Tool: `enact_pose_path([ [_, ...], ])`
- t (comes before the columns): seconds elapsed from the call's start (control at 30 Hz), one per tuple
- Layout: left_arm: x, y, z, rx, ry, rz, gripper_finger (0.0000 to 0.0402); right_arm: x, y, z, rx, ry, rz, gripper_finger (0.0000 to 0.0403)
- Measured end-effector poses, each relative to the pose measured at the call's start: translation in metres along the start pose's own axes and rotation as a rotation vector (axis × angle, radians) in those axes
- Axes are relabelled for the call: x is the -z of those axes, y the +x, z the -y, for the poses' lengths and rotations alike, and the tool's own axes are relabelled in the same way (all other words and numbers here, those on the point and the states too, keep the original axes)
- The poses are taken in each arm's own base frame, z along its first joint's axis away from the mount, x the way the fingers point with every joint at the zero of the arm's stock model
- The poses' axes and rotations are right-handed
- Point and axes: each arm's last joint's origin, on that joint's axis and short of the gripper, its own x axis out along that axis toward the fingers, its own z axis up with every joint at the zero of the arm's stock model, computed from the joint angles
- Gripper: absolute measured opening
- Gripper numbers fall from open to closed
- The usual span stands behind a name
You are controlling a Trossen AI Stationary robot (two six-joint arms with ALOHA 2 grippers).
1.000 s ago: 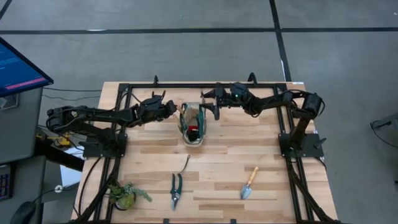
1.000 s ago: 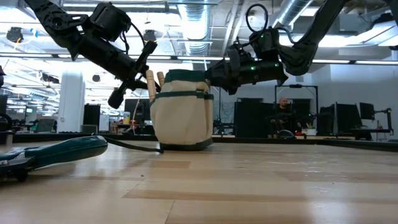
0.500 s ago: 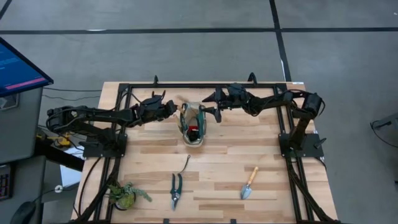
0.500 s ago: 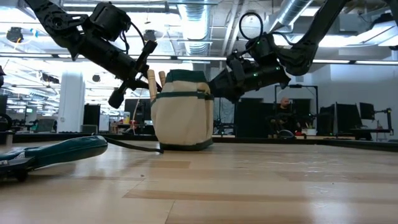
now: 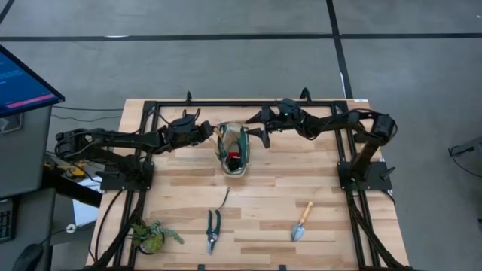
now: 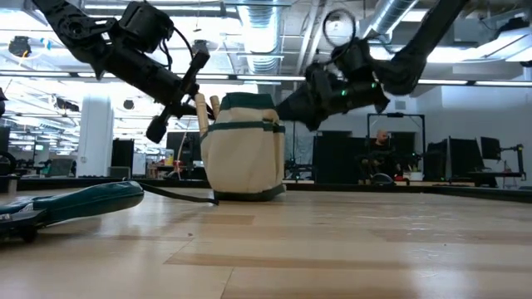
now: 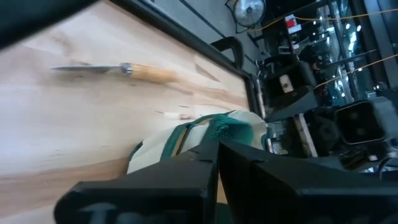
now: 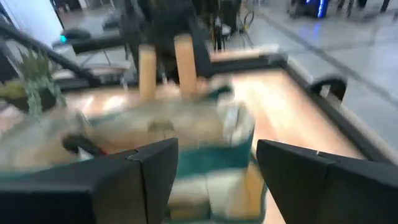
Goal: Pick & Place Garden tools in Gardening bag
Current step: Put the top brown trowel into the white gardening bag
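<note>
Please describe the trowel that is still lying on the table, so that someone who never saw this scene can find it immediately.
Look from above at the wooden table, at the row of things along its near edge. The trowel is the rightmost there, alone, below the right arm's base. Unlike the green-handled pruning shears with the thin dark cord further left, it has a light wooden handle and a silver blade.

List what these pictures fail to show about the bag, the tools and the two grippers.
- Bag contents: in the high view only a red piece shows, too small to name.
- Right gripper: its wrist view of the bag is blurred, so contact is unclear.
- Left gripper: shut, but its fingers hide what they pinch.
</note>
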Motion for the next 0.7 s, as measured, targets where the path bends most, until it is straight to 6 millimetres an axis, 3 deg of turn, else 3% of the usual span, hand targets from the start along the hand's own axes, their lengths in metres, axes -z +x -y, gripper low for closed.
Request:
enact_pose_path([
  [0.17, -0.008, -0.006, 0.005, 0.030, -0.001, 0.029, 0.0001, -0.037, -0.024, -0.004, 0.073, -0.061, 0.051, 0.0210],
  [0.33, -0.019, -0.014, 0.010, 0.063, 0.043, 0.076, 0.0001, -0.095, -0.039, 0.001, 0.214, -0.178, -0.070, 0.0203],
  [0.53, -0.027, -0.022, 0.016, 0.102, 0.052, 0.114, 0.0001, -0.140, -0.018, 0.030, 0.199, -0.263, -0.273, 0.0194],
  [0.7, -0.028, -0.025, 0.017, 0.111, 0.082, 0.119, 0.0001, -0.140, 0.011, 0.067, 0.178, -0.204, -0.463, 0.0203],
])
